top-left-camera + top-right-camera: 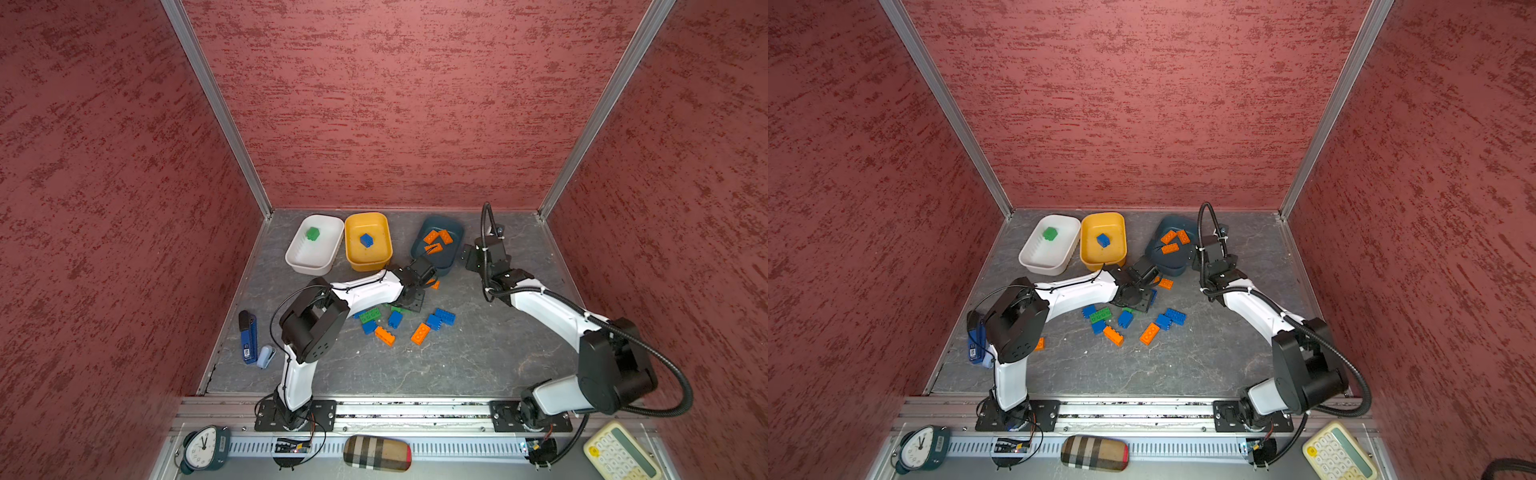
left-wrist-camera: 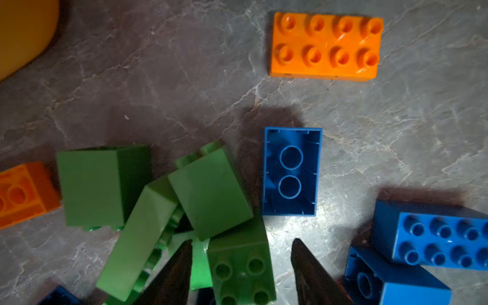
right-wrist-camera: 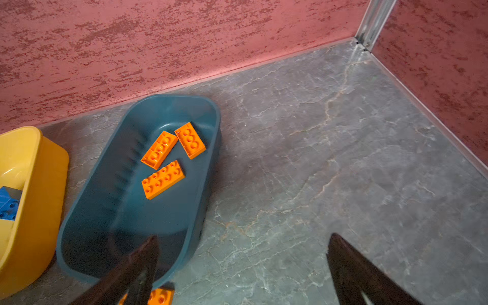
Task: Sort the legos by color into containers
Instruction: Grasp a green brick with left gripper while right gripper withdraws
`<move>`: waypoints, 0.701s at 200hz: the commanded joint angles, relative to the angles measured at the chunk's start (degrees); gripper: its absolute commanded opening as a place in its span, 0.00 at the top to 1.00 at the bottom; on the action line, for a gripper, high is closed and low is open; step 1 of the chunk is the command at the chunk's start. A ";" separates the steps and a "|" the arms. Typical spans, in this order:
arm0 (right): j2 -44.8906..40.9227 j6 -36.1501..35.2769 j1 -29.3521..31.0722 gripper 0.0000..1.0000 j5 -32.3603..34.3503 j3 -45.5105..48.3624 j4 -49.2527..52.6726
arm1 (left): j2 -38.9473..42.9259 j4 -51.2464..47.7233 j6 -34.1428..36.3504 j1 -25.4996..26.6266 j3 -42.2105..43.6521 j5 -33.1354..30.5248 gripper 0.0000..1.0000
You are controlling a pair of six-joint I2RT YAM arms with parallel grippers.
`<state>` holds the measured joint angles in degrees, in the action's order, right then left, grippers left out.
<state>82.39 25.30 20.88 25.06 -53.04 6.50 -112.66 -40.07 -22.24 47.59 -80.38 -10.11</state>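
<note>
Three containers stand at the back. The white tub (image 1: 299, 264) holds a green lego (image 1: 312, 233), the yellow tub (image 1: 368, 264) a blue one (image 1: 366, 240), and the teal tub (image 3: 206, 111) three orange ones (image 3: 162, 179). Loose legos (image 1: 395, 320) in all three colors lie mid-table. My left gripper (image 2: 243, 243) is low over the pile, jaws either side of a square green lego (image 2: 240, 269), with a gap on one side. An upturned blue lego (image 2: 290, 171) and a flat orange one (image 2: 324, 46) lie beyond. My right gripper (image 3: 243, 236) hangs open and empty at the teal tub's near end.
A blue-and-black stapler-like object (image 1: 248, 336) and a small pale stapler (image 1: 266, 356) lie at the table's left edge. A clock (image 1: 203, 449), a plaid case (image 1: 376, 453) and a calculator (image 1: 619, 455) sit on the front ledge. Red walls enclose three sides.
</note>
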 commanded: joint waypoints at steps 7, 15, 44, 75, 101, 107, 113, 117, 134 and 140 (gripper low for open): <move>-4.27 0.89 0.00 0.01 4.00 0.36 -2.91 | -2.02 -1.85 -0.08 1.25 -2.20 -2.19 0.51; -4.71 0.58 -0.06 0.01 4.23 0.43 -2.47 | -2.30 -1.93 0.05 1.36 -2.43 -2.07 0.53; -6.43 -0.66 -0.05 0.01 2.09 2.03 -4.46 | -2.74 -2.19 -0.34 1.22 -2.75 -2.37 0.59; -6.94 -1.44 0.02 0.01 -3.75 2.72 -6.57 | -0.61 -0.20 0.04 1.14 -1.47 -2.17 0.71; -6.52 -1.48 0.03 0.01 -11.14 2.68 -7.53 | 5.17 5.78 0.71 0.63 3.03 -0.88 0.76; -6.22 -1.55 0.12 0.01 -13.45 2.54 -7.49 | 6.55 6.78 0.75 0.29 3.84 -0.94 0.78; -5.89 -1.61 0.40 0.01 -15.15 2.41 -7.19 | 8.01 7.65 0.72 -0.14 4.59 -1.18 0.80; -5.69 -1.76 0.66 0.01 -15.92 2.26 -6.96 | 9.05 8.23 0.71 -0.57 5.12 -1.45 0.81; -4.68 -2.78 2.10 0.01 -17.76 1.79 -5.27 | 13.02 10.52 0.82 -2.97 7.37 -1.33 0.82; -4.37 -3.15 2.74 0.01 -18.37 1.62 -4.64 | 14.20 11.43 1.04 -4.16 8.03 -0.31 0.82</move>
<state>76.62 23.70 21.67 13.26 -50.52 1.52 -104.42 -34.96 -22.09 46.94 -74.04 -10.96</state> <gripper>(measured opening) 0.989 0.340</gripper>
